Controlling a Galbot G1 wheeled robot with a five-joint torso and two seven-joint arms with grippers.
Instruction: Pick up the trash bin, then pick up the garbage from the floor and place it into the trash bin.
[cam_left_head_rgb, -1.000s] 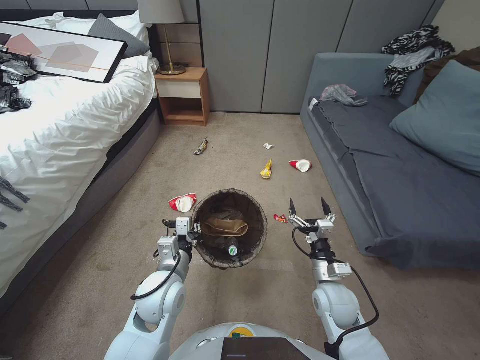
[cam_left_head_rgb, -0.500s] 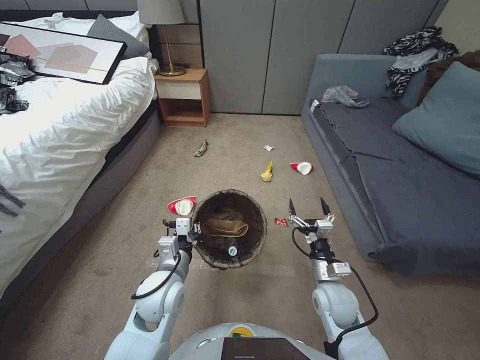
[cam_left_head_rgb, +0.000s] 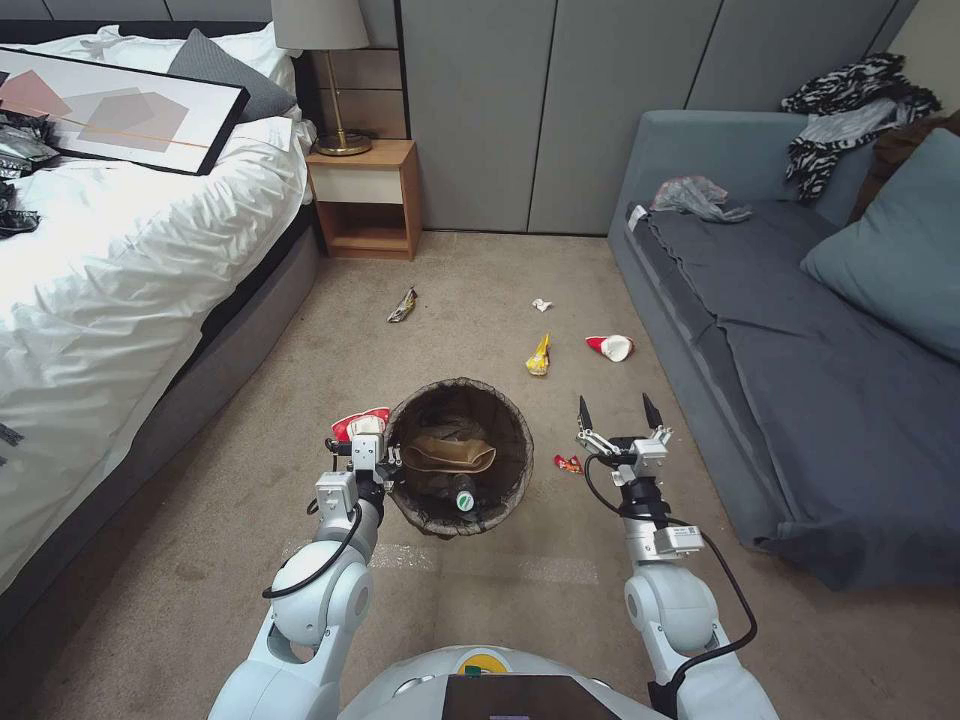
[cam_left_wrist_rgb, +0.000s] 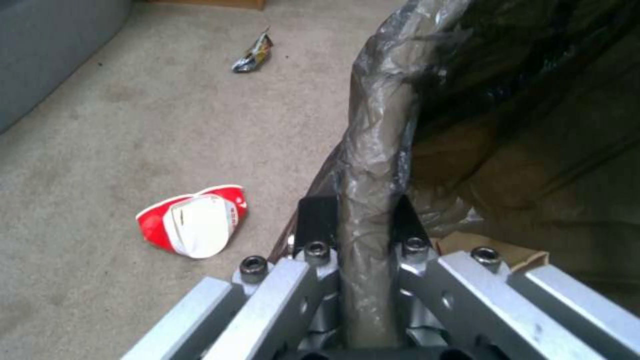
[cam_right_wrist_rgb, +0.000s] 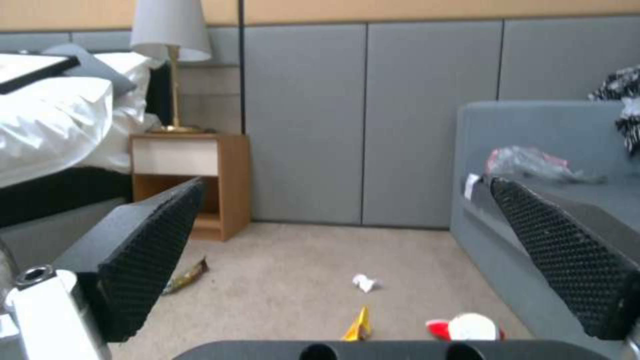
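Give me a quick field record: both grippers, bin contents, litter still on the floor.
left gripper: shut on the trash bin rim
right gripper: open, held beside the bin
in bin: brown paper piece, bottle with green cap
on floor: crushed cup by left gripper, small red wrapper, yellow wrapper, second cup, white wad, dark wrapper

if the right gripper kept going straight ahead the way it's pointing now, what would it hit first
Probably nothing nearby. The open right gripper points level across the room; in its wrist view the yellow wrapper and crushed cup lie low on the floor ahead. Its line likely ends at the grey wall panels, though depth is unclear.
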